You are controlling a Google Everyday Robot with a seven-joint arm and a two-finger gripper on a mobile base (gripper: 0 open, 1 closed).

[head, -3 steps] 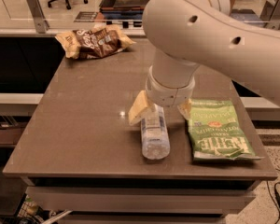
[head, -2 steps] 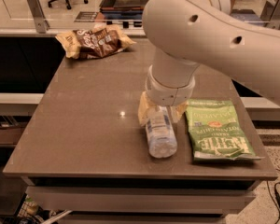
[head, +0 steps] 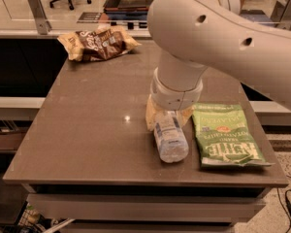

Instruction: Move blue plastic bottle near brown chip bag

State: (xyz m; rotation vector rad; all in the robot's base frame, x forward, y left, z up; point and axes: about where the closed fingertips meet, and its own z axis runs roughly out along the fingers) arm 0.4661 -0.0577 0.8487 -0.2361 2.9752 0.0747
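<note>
The blue plastic bottle (head: 170, 139) is clear and pale, with a light label. It lies at the table's front centre, its near end pointing to the front edge. My gripper (head: 169, 118) comes down from the big white arm (head: 218, 28). Its yellowish fingers (head: 152, 116) sit on either side of the bottle's far end, closed on it. The bottle's cap end is hidden under the wrist. The brown chip bag (head: 98, 41) lies at the table's far left corner, well away from the bottle.
A flat green chip bag (head: 224, 136) lies just right of the bottle, near the front right edge. The brown table (head: 92, 125) has a railing and a floor with an office chair behind it, and a drop on each side.
The bottle has shifted slightly to the right, toward the green bag. The bottle's near end has swung a little right.
</note>
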